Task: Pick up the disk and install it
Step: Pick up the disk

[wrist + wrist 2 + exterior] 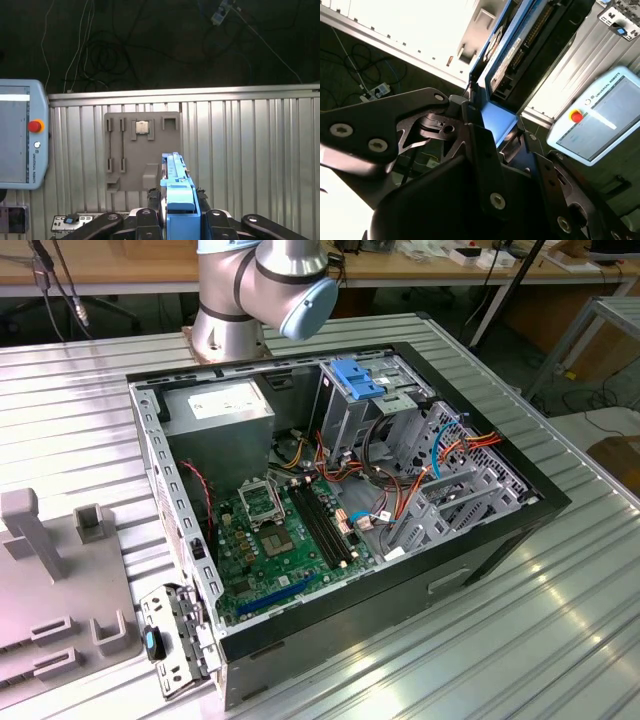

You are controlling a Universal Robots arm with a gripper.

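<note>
The black two-finger gripper was clamped on one end of the flat, dark, blue-railed disk, held off the ribbed metal table, where so narrow a hold might let it tilt and jam at the grey metal drive cage, upper centre of the exterior view.

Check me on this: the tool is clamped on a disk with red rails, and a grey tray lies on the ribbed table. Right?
Not quite. The rails are bright blue, not red: the first wrist view shows the tool clamped on the disk by its blue edge. The grey tray does lie on the ribbed table.
</note>
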